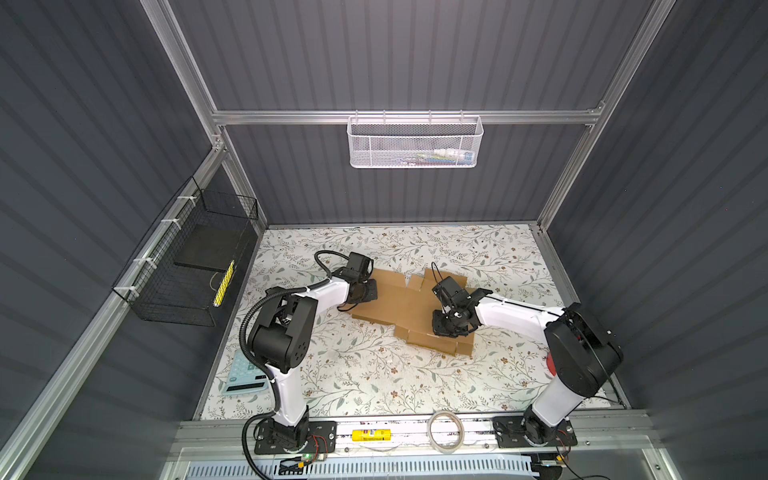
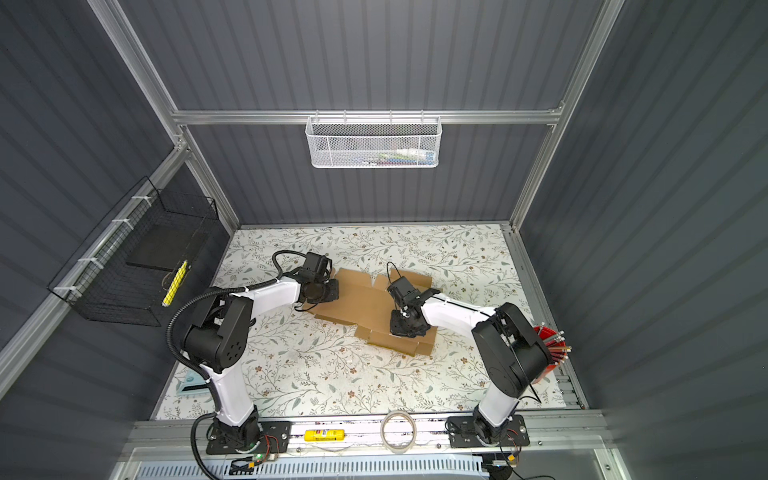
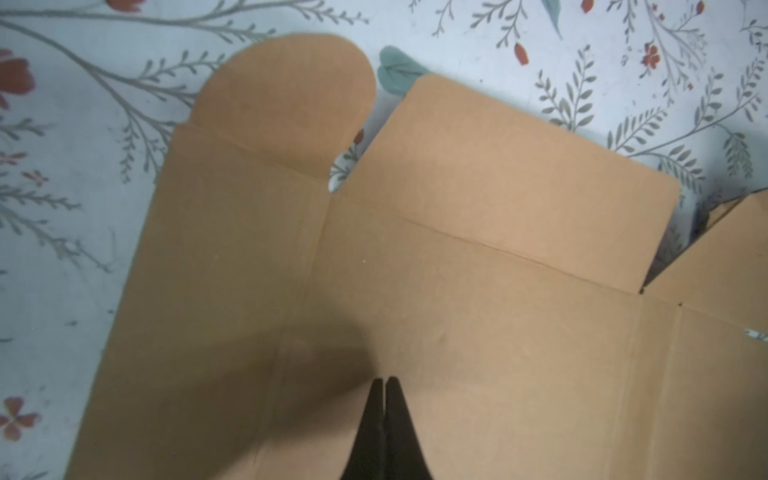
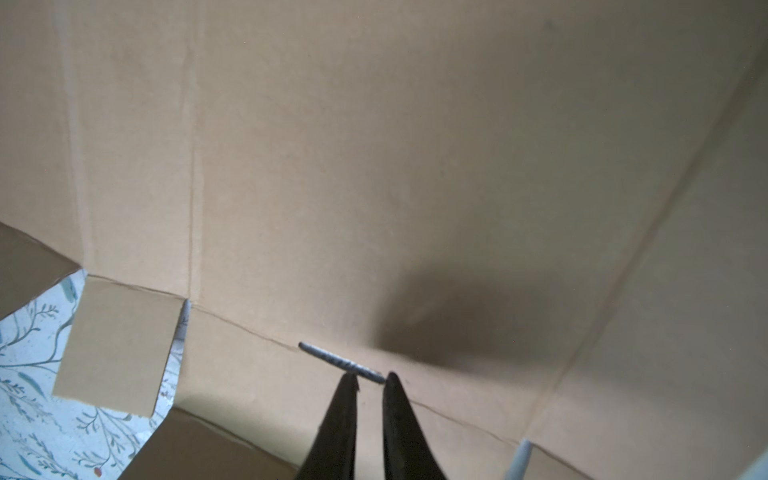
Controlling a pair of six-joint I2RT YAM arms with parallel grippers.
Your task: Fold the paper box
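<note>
The paper box point(image 1: 399, 299) point(image 2: 361, 301) lies as a flat brown cardboard sheet in the middle of the floral table, flaps spread out. My left gripper point(image 1: 366, 291) point(image 3: 384, 380) is shut, its tips resting on the sheet's left panel. The left wrist view shows a rounded flap point(image 3: 291, 95) and a rectangular flap point(image 3: 519, 178) lying flat beyond them. My right gripper point(image 1: 446, 328) point(image 4: 371, 376) points down onto the sheet's right part. Its jaws stand slightly apart with nothing between them, and its tips are at a small slit point(image 4: 340, 363) on a crease. A small square flap point(image 4: 116, 345) lies beside it.
A calculator point(image 1: 245, 376) sits at the table's left front edge. A tape roll point(image 1: 446, 430) and a yellow glue stick point(image 1: 368, 435) lie on the front rail. A red cup of pencils point(image 2: 548, 349) stands at the right. A black wire basket point(image 1: 187, 257) and a white mesh basket point(image 1: 415, 141) hang on the walls.
</note>
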